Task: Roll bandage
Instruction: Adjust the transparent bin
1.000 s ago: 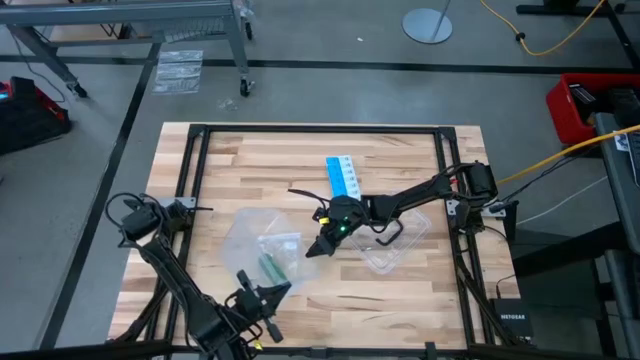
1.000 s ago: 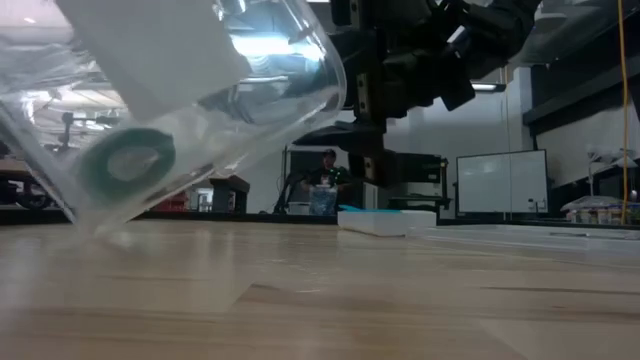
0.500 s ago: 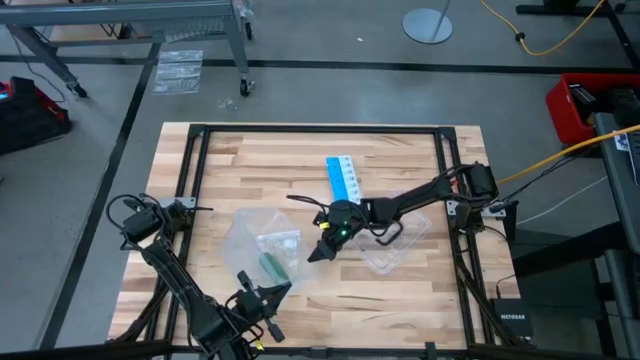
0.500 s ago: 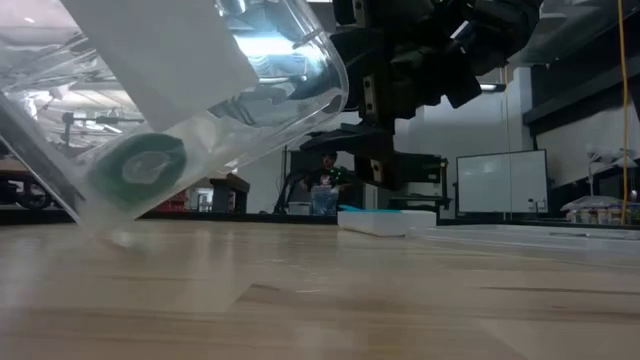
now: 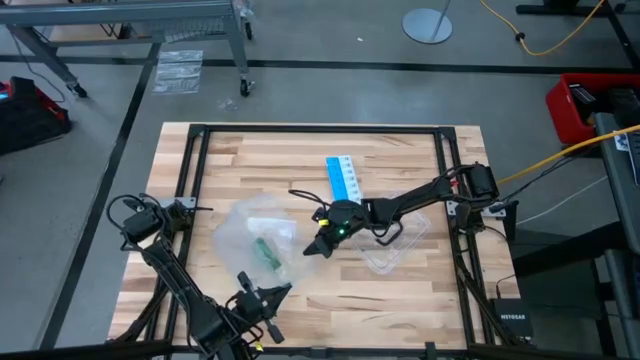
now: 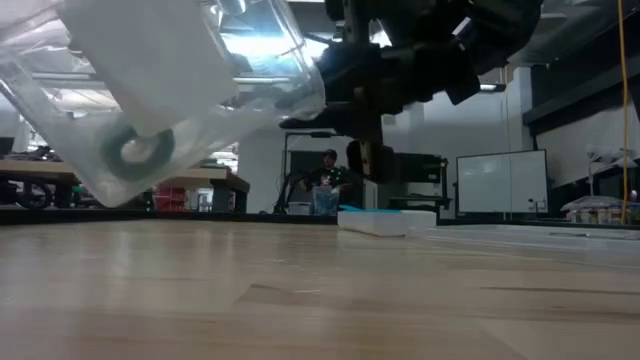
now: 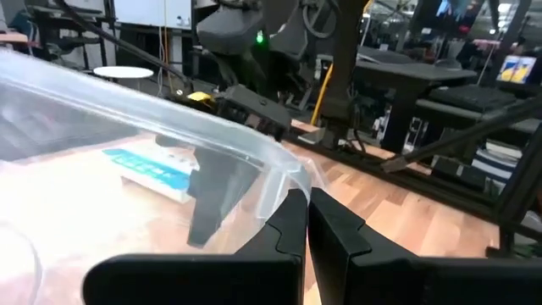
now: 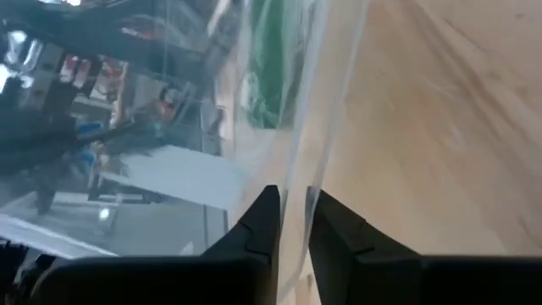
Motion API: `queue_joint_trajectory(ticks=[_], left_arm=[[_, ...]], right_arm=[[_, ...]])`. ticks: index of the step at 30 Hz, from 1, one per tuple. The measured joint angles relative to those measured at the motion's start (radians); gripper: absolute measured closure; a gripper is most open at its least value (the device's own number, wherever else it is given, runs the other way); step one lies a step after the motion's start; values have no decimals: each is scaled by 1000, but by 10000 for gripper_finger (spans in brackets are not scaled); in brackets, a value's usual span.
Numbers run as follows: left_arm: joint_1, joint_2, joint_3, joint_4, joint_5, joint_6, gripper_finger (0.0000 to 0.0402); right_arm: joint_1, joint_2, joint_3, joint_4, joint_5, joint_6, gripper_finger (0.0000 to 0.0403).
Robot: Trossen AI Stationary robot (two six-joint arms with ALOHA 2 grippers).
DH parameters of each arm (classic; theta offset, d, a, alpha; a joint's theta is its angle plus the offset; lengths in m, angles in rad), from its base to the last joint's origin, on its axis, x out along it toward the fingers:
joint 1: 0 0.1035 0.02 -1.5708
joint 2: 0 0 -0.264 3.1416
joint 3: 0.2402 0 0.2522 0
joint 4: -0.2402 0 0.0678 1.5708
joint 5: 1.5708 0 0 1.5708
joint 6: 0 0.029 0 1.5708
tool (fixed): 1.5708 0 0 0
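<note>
Right hand point(image 5: 320, 246) has closed — clear wrapper point(image 5: 245, 235) and bandage point(image 5: 264, 251) lifted.

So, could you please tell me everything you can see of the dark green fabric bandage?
The dark green fabric bandage is a small soft roll, its round end showing a pale centre. It lies inside the clear plastic wrapper, lifted off the wooden table. The right gripper pinches the wrapper's edge, not the bandage.

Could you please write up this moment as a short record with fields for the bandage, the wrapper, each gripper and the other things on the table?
bandage: green roll, inside the clear plastic wrapper
wrapper: pinched and lifted off the table
right gripper: mid-table, shut on the wrapper's edge
left gripper: near the front edge, shut on the wrapper's rim
box: blue and white, behind the right gripper
tray: clear plastic, under the right arm
</note>
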Motion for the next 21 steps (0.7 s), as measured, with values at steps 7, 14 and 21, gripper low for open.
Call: queue_joint_trajectory(ticks=[7, 14, 21], left_arm=[[-6, -1, 0, -3, -8, 6, 401], [-11, -1, 0, -4, -7, 21, 401], [1, -1, 0, -3, 35, -26, 401]], right_arm=[[-34, 0, -1, 54, -17, -52, 356], [-80, -1, 0, 39, -38, -64, 357], [-79, -1, 0, 18, -46, -111, 358]])
